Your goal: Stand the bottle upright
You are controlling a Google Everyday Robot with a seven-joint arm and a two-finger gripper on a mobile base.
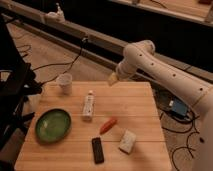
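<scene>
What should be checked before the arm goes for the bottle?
1. Bottle in view, lying on its side on the table: ok.
2. Bottle apart from cup, bowl and red thing: ok.
3. Gripper over the bottle: not ok; it hangs at the table's far edge, right of the cup.
4. Cap end known: ok, it points toward the far edge.
5. Gripper empty: cannot tell.

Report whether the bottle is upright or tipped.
Tipped: the bottle lies flat on the table, cap toward the far edge. The tool hangs near that edge, away from the bottle.
</scene>
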